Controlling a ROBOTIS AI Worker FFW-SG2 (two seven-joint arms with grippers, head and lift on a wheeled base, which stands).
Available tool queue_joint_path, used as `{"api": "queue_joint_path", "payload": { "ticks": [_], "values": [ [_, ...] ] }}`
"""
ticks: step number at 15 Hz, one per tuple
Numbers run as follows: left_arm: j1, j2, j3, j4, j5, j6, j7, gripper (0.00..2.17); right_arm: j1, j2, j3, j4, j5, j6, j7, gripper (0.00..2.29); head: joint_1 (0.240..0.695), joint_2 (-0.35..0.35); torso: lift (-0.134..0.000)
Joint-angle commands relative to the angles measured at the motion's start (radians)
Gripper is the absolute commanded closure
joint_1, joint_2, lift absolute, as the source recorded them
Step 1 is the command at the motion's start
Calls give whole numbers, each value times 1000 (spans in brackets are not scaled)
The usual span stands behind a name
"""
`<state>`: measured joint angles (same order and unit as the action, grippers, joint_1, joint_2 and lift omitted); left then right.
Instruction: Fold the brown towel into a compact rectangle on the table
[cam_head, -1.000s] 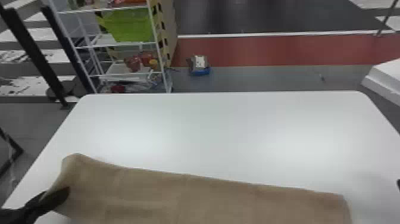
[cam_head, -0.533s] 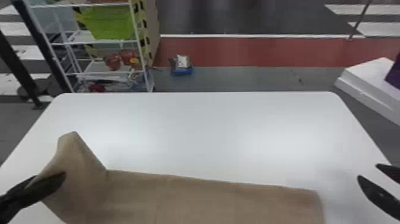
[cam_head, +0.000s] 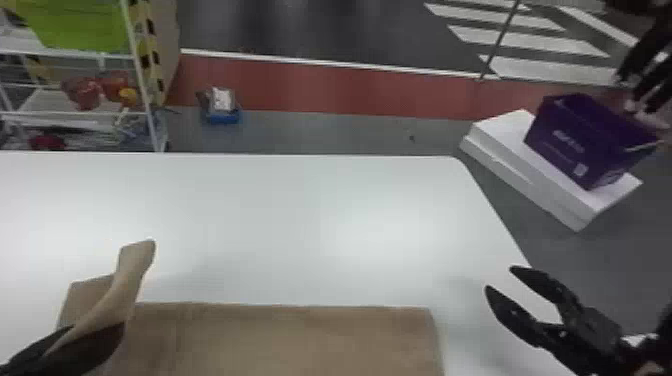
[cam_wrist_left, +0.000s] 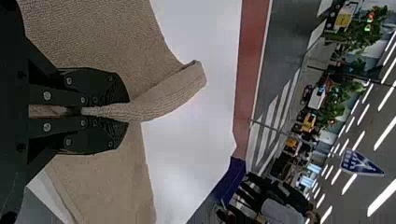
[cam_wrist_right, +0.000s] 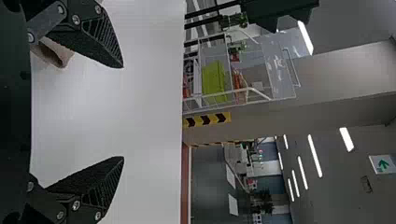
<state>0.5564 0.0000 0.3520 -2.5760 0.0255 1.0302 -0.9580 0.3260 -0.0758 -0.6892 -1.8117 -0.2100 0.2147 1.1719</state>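
At one table (cam_head: 300, 215), left claw (cam_head: 95, 331) tight on one towel (cam_head: 285, 342), right claw (cam_head: 499, 278) agape, empty

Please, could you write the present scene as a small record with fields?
item: brown towel
support: white table
towel state: spread long, left part pinched, not yet a compact rectangle
left end effector: closed on the towel, a flap sticking out past its fingers
right end effector: open, empty, right of the towel
background: purple bin on a white block, beyond the table's right edge
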Motion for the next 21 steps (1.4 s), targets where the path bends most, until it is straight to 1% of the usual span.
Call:
{"api": "queue_joint_path", "payload": {
  "ticks": [1, 3, 4, 6, 7, 9, 10, 13, 15, 16, 17, 18, 20, 21],
  "values": [
    [20, -3, -100, -26, -2, 3, 18, 1538, 2, -4, -6, 3, 0, -4, 0, 205, 695, -282, -134],
    [33, -3, -177, -38, -10, 15, 21, 1538, 1, -4, -6, 3, -3, -4, -1, 205, 695, -329, -134],
    [37, -3, -214, -36, -25, 15, 22, 1538, 1, -4, -3, 3, -3, -4, -3, 205, 695, -350, -134],
    [43, -3, -298, -23, -61, 12, 47, 1538, 1, -4, 0, 5, -3, -7, -3, 205, 695, -350, -134],
    [43, -3, -330, -12, -67, 3, 64, 1538, 1, -4, 0, 6, -5, -10, -3, 205, 695, -350, -134],
    [40, -3, -393, 11, -98, -52, 107, 1538, 5, -4, -1, 6, -6, -10, -3, 205, 695, -350, -134],
    [37, -3, -416, 19, -108, -77, 127, 1538, 10, -4, -3, 6, -6, -13, -3, 205, 695, -350, -134],
    [28, -3, -472, 24, -111, -86, 183, 1538, 19, -5, -7, 6, -9, -19, -3, 205, 695, -350, -134],
    [28, -3, -501, 31, -131, -86, 171, 1531, 24, -7, -12, 8, -12, -28, -3, 205, 695, -350, -134],
    [31, -3, -515, 39, -130, -86, 174, 1288, 24, -9, -12, 11, -14, -31, -3, 205, 695, -350, -134],
    [31, -3, -544, 53, -128, -86, 188, 535, 24, -10, -12, 19, -17, -40, -3, 205, 695, -350, -134],
    [31, -3, -571, 63, -131, -92, 194, -2, 24, -10, -12, 19, -19, -40, -3, 205, 695, -350, -134],
    [25, -3, -628, 80, -147, -110, 220, -2, 25, -10, -15, 17, -35, -40, -3, 205, 695, -350, -134],
    [22, -3, -648, 85, -145, -110, 246, 29, 28, -12, -18, 14, -40, -40, -3, 205, 695, -350, -134]
  ]
}}
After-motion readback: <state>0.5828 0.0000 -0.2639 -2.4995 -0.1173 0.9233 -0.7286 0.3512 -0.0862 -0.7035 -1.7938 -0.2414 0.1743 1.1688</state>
